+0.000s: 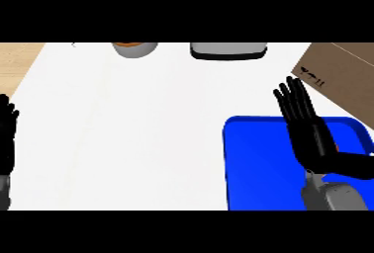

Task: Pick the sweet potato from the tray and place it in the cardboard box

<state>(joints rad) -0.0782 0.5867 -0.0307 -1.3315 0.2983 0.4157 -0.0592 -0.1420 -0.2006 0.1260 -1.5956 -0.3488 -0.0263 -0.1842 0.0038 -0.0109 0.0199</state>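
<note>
I am holding my right hand (310, 141) open over the tray (256, 165), fingers straight, the box (345, 69) lying just beyond my fingertips.

One view only, from the robot's head, looking steeply down and close onto the white counter (146, 123); the blue tray (256, 163) near right and cardboard box (343, 69) far right are cropped.

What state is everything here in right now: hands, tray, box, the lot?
Blue tray: flat on the counter.
Right hand: open, fingers straight, over the tray.
Left hand: open, resting at the view's left edge.
Sweet potato: on the tray, mostly hidden by the right hand, not held.
Cardboard box: beyond the tray, at right; open or shut, cannot tell.
Grey cup: upright, something orange inside.
</note>
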